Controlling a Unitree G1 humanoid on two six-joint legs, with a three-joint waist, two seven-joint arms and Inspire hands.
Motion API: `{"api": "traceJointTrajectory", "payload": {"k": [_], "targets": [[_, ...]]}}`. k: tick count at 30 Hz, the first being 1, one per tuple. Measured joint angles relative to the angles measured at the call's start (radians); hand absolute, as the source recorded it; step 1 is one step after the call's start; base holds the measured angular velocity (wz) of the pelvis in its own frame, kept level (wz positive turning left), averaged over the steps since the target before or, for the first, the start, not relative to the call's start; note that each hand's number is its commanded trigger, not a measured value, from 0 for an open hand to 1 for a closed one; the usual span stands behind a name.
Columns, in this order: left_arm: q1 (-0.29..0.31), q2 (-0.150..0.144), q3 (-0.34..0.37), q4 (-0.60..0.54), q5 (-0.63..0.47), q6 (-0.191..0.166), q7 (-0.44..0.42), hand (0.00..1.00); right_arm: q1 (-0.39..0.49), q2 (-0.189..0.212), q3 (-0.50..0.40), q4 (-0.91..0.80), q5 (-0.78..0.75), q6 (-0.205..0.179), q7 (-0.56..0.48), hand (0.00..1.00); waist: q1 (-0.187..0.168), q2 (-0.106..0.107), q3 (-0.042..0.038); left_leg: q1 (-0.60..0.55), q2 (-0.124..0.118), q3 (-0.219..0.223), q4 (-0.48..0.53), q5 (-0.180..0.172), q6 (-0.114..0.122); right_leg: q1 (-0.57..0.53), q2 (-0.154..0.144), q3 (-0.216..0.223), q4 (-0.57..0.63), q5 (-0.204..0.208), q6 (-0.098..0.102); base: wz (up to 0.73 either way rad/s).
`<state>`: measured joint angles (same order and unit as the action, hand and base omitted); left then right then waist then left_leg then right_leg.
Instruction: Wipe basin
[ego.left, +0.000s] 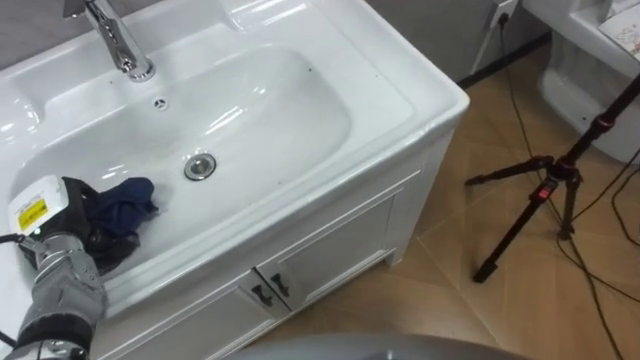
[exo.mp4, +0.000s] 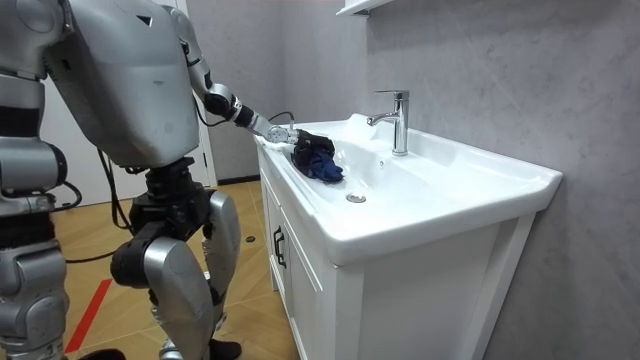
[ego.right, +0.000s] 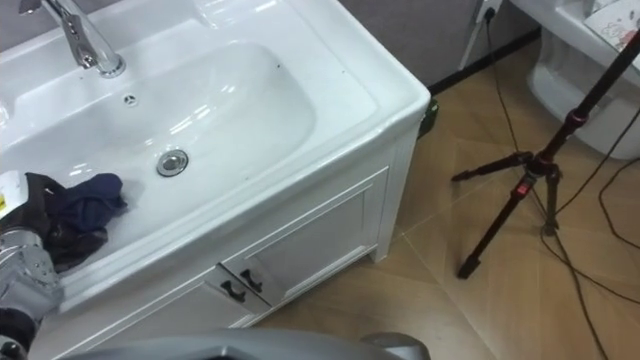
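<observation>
At the lower left of the frame the left hand (ego.left: 72, 212) has its fingers curled round a bunched dark blue cloth (ego.left: 128, 198), which lies on the left slope of the white basin (ego.left: 265, 105), just left of the drain (ego.left: 200, 166). I'd say the wiping is in hand with most of the bowl unswept. The next move calls for dragging the cloth rightwards past the drain, pressed to the bowl.
</observation>
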<state>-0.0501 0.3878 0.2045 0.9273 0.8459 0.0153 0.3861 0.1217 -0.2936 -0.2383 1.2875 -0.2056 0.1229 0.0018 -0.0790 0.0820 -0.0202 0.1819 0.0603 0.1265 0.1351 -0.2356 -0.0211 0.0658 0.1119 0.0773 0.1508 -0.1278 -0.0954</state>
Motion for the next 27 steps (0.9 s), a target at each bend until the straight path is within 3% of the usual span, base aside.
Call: {"api": "traceJointTrajectory", "payload": {"k": [7, 12, 18, 22, 25, 27], "targets": [[0.001, 0.0, -0.004, -0.004, -0.001, 0.0, 0.005, 1.0, -0.001, 0.0, 0.0, 0.001, 0.009, -0.001, -0.012, 0.0, -0.001, 0.001, 0.0021, -0.001, 0.0, -0.004, 0.0, 0.0, 0.0, 0.0, 0.0, -0.007, -0.001, -0.003, -0.002, 0.02], [-0.01, 0.001, -0.054, -0.002, -0.014, 0.019, 0.016, 1.0, -0.004, 0.001, 0.049, 0.001, 0.052, -0.011, -0.013, 0.0, -0.002, 0.003, 0.0115, 0.0, 0.0, -0.019, 0.0, 0.0, 0.0, 0.001, -0.001, -0.009, -0.001, -0.003, -0.002, 0.05], [-0.03, 0.0, -0.079, 0.0, -0.029, 0.027, 0.016, 1.0, -0.012, 0.002, 0.079, 0.002, 0.048, -0.024, -0.005, 0.0, -0.014, 0.003, 0.0149, -0.023, -0.002, -0.019, 0.003, 0.0, 0.0, -0.023, -0.006, -0.023, 0.001, -0.004, 0.0, 0.08], [-0.107, 0.0, -0.123, 0.058, -0.119, 0.041, 0.018, 1.0, -0.049, 0.002, 0.123, 0.029, 0.062, -0.043, -0.002, 0.0, -0.027, 0.005, 0.0169, -0.087, -0.004, -0.019, 0.029, 0.001, 0.0, -0.083, -0.012, -0.031, 0.021, -0.001, 0.002, 0.06], [-0.2, 0.0, -0.138, 0.154, -0.207, 0.041, 0.016, 1.0, -0.073, 0.001, 0.139, 0.054, 0.078, -0.052, 0.002, 0.0, -0.026, 0.004, 0.0173, -0.126, -0.006, -0.009, 0.032, 0.008, 0.0, -0.124, -0.012, -0.021, 0.04, 0.005, 0.001, -0.1], [-0.273, 0.0, -0.134, 0.218, -0.29, 0.04, 0.018, 1.0, -0.092, -0.002, 0.161, 0.076, 0.073, -0.068, 0.001, 0.0, -0.027, -0.002, 0.0216, -0.153, -0.005, 0.013, 0.034, 0.015, -0.001, -0.162, -0.012, -0.014, 0.058, 0.006, -0.001, -0.14]]}}
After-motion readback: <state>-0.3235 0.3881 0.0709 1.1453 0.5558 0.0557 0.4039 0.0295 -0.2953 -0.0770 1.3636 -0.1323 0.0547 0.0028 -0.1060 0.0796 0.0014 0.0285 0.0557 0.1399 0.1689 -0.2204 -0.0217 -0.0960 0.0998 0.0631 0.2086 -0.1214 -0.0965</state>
